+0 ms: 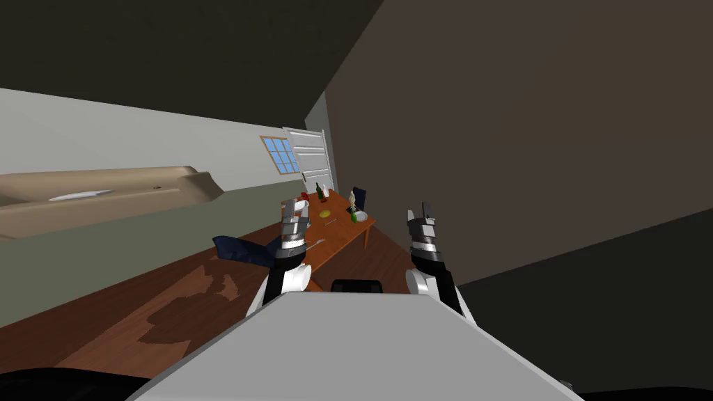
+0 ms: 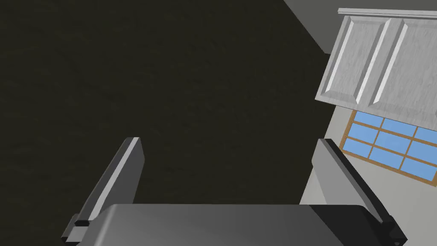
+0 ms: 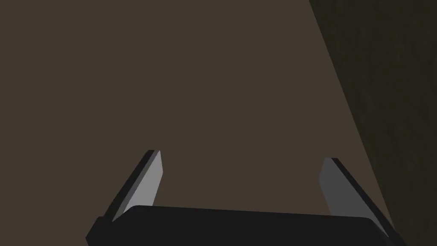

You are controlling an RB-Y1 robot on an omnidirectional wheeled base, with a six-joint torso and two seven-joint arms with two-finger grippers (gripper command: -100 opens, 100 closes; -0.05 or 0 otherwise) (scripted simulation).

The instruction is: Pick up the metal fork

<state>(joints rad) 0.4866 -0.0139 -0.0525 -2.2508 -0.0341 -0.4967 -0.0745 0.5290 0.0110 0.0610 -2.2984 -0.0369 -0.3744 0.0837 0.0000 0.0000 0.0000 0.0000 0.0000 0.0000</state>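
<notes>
Orange table (image 1: pixel 345 231) well ahead bears a thin grey sliver, probably the fork (image 1: pixel 328 223), near a yellow disc (image 1: pixel 324 214); approach step, left gripper (image 1: pixel 295 207) and right gripper (image 1: pixel 419 210) raised, fingers apart, so next I'd judge: close in, then reach down.

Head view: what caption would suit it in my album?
Both open, left pincer and right pincer hover before a cluttered brown table.

The thin, pale grey fork (image 1: pixel 329 223) lies flat on the long orange-brown wooden table (image 1: pixel 341 234), about halfway along it, just on the near side of a small yellow object (image 1: pixel 324 213). Its tines and heading are too small to tell.
</notes>
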